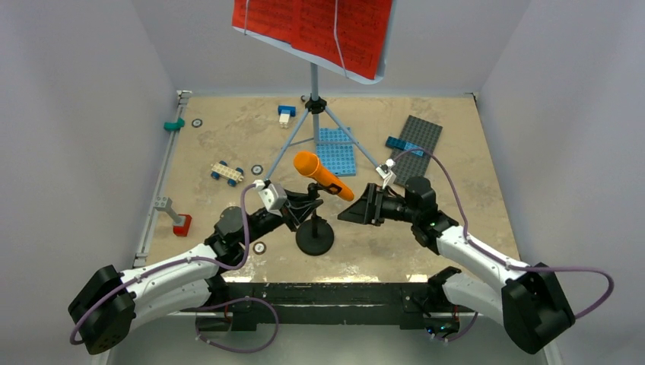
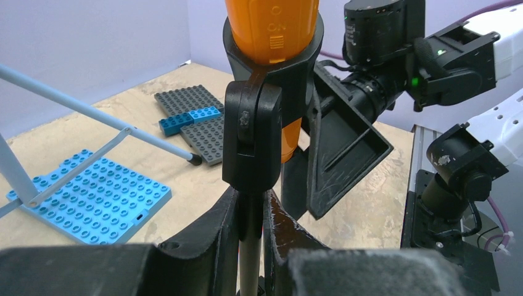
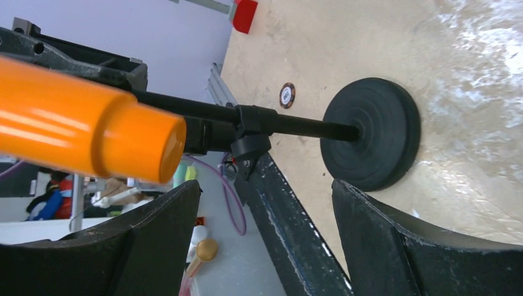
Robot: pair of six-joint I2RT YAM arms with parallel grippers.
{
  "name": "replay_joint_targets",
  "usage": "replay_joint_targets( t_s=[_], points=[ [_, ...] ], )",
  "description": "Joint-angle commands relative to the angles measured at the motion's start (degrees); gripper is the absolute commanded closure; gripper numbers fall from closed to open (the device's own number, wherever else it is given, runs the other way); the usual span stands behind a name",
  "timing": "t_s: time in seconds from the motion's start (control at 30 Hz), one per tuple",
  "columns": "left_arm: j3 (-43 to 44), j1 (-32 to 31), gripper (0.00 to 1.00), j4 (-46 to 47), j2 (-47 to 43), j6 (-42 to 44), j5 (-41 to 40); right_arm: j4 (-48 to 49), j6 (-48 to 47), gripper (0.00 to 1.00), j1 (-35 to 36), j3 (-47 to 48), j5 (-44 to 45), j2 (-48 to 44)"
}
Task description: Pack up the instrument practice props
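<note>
An orange toy microphone (image 1: 323,175) sits tilted in the clip of a short black stand with a round base (image 1: 315,237) near the table's front middle. My left gripper (image 1: 303,207) is shut on the stand's thin pole (image 2: 250,246), just under the clip (image 2: 251,139). My right gripper (image 1: 357,209) is open and empty, just right of the microphone's tail end (image 3: 139,145); the base (image 3: 370,139) lies ahead of its jaws. A pale-blue music stand with tripod legs (image 1: 313,106) stands at the back, holding red sheet-music pages (image 1: 312,30).
A blue studded plate (image 1: 335,150) lies under the tripod; a grey plate (image 1: 417,144) with a blue brick lies at the right. A small wheeled brick car (image 1: 227,173), a red-and-grey piece (image 1: 181,223), a teal piece (image 1: 174,124) and small discs lie at the left.
</note>
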Motion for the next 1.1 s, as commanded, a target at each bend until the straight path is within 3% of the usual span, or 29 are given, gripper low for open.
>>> replay_joint_targets(
  t_s=[0.0,0.57,0.7,1.07],
  points=[
    [-1.4,-2.1,1.0,3.2,0.8,-2.0,-0.3,10.5,6.8,0.18,2.7,-0.4,-1.9,4.0],
    [-3.0,-5.0,1.0,2.6,-1.0,-2.8,-8.2,16.3,10.1,0.22,7.1,2.1,-0.5,14.2],
    [-3.3,-7.0,1.0,2.4,-1.0,-1.9,-11.4,21.8,13.5,0.23,7.4,1.6,-0.1,16.2],
    [-3.6,-10.3,1.0,2.3,-0.6,0.0,-14.6,31.7,20.2,0.38,7.5,1.6,0.1,21.6]
  ],
)
